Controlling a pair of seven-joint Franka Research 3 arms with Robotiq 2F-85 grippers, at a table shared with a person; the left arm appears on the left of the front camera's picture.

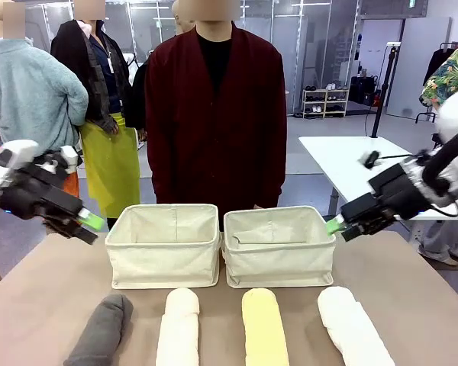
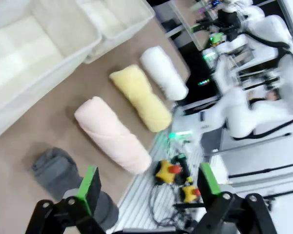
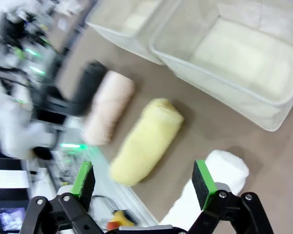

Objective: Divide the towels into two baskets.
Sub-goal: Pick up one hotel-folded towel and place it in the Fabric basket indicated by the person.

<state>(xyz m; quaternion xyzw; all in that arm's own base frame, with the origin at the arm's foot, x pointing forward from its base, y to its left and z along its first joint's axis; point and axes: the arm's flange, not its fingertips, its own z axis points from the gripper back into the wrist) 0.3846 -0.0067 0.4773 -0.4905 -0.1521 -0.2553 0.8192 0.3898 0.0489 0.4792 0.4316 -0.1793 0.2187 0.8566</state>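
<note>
Left gripper (image 1: 88,225) hangs empty, jaws wide, above the table's (image 1: 412,290) left side in the front view; right gripper (image 1: 337,223), equally wide and empty, sits by the right basket's (image 1: 278,267) far corner, the left basket (image 1: 164,263) farther away, past the right one. In front lie the dark grey towel (image 1: 103,332), cream-peach towel (image 1: 179,328), pale yellow towel (image 1: 263,328) and white towel (image 1: 355,328). In the left wrist view, spread jaws frame the dark grey towel's end. In the right wrist view, they frame the white towel's end.

Robotics laboratory hall. Indicators: partition walls (image 1: 305,46) at 12 o'clock, shelving rack (image 1: 325,101) at 2 o'clock, white worktable (image 1: 343,156) at 3 o'clock, 2 yellow emergency-stop boxes (image 2: 167,171).
</note>
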